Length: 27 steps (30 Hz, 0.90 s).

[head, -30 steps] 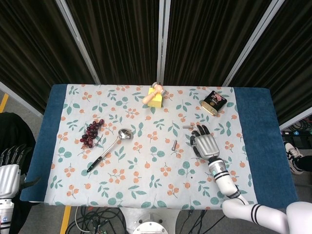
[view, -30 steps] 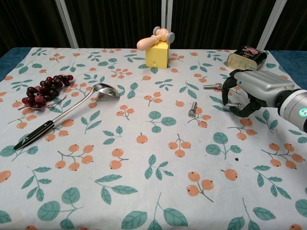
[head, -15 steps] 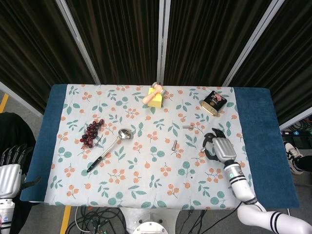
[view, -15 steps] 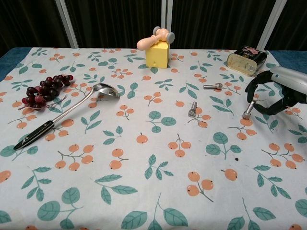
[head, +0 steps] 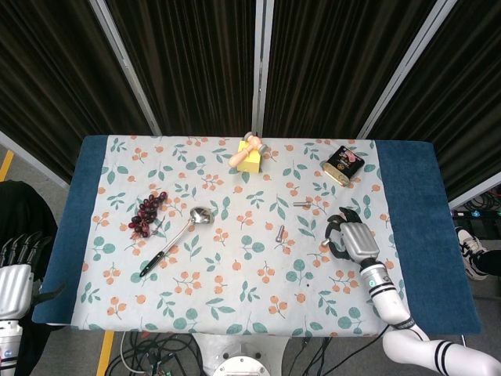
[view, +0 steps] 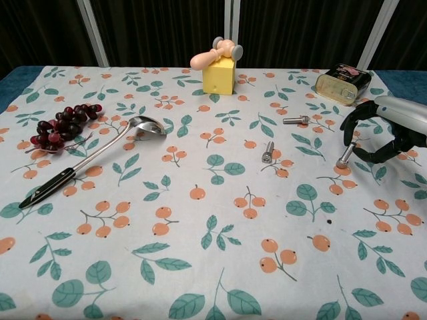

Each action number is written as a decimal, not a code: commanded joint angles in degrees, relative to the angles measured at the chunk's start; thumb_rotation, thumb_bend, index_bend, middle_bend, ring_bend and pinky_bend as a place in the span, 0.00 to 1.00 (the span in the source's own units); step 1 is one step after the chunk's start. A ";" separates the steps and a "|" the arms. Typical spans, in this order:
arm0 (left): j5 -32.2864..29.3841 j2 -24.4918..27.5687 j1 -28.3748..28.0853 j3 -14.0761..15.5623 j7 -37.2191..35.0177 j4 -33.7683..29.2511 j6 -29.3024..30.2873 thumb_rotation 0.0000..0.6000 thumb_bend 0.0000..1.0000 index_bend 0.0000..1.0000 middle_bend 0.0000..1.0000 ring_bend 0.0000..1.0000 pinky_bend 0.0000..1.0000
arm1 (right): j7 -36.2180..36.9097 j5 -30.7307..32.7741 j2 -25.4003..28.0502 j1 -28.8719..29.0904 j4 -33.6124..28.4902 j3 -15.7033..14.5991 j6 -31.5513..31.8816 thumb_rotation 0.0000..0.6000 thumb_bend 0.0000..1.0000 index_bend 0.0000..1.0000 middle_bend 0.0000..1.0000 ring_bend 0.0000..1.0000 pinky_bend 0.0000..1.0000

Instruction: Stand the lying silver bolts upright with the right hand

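Observation:
My right hand [view: 390, 130] hovers at the right side of the table and pinches a silver bolt [view: 345, 155] in its curled fingers. That bolt is tilted, with its lower end touching or just above the cloth; from the head camera it shows as the bolt [head: 324, 246] at the left of the right hand [head: 354, 236]. Two more silver bolts lie flat: one [view: 296, 120] [head: 300, 204] further back, one [view: 267, 153] [head: 280, 232] nearer the middle. The left hand [head: 12, 276] hangs off the table's left edge, fingers apart, holding nothing.
A gold tin [view: 342, 83] stands just behind the right hand. A yellow block with a wooden toy on it [view: 219, 72] is at the back centre. A spoon [view: 93, 158] and dark grapes [view: 61, 125] lie on the left. The floral cloth [view: 213, 227] covers the table.
The right hand took a bolt off the cloth and carried it to the right. In the last half second it has barely moved, with the bolt a touch lower.

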 commanded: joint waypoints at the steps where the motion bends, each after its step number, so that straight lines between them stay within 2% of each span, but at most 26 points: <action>1: -0.01 0.00 -0.04 -0.03 0.02 0.03 -0.05 1.00 0.00 0.15 0.07 0.00 0.00 | -0.10 -0.01 0.05 0.02 -0.11 0.00 0.06 1.00 0.38 0.49 0.24 0.00 0.00; 27: 0.03 -0.26 -0.02 -0.08 -0.30 0.49 -0.05 1.00 0.00 0.15 0.07 0.00 0.00 | -1.74 -1.23 0.84 -0.51 -1.91 -1.28 1.35 1.00 0.38 0.42 0.21 0.00 0.00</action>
